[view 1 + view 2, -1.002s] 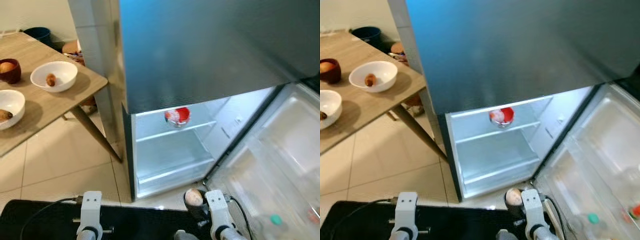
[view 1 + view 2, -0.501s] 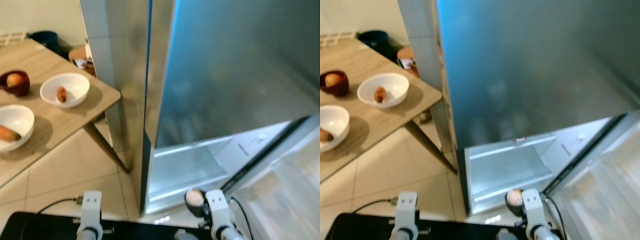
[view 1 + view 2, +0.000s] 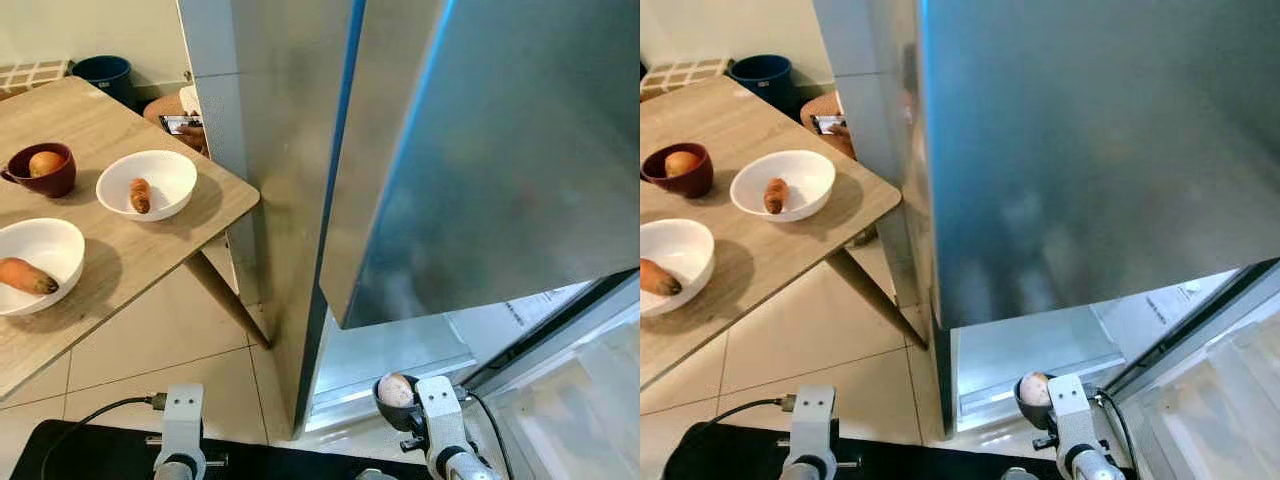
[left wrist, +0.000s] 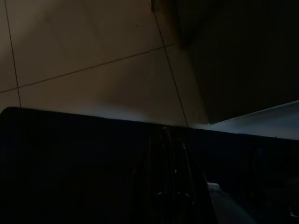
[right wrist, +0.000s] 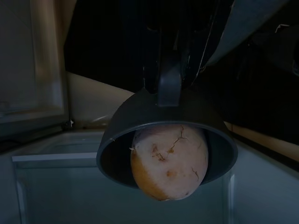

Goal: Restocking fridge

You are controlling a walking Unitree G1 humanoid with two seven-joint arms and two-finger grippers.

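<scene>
Right wrist view: my right gripper [image 5: 170,81] is pinched on the handle of a dark cup [image 5: 166,140], and a pale, cracked potato [image 5: 169,158] sits inside it, poking past the rim. In the head views the cup hangs low on my right side, just in front of the open bottom section of the fridge [image 3: 400,150].

Progress, as I judge it: this load is picked up and carried to the fridge but not yet shelved. More stock waits on the wooden table [image 3: 150,240] to my left: a red bowl [image 3: 42,172] with a round fruit, a white bowl [image 3: 147,183] with a small brown item, and another white bowl [image 3: 35,252] with a carrot [image 3: 25,275]. So most of the restocking is left.

Obstacles: the closed upper door fills the view and overhangs the lower compartment (I see just a strip of lit shelf [image 3: 1040,350]). The lower door [image 3: 570,400] stands open at my right, close to the cup. A table leg [image 3: 225,295] slants down near the fridge's left corner.

Left arm [image 3: 182,435] hangs idle over the dark mat; I cannot tell how its fingers stand.
</scene>
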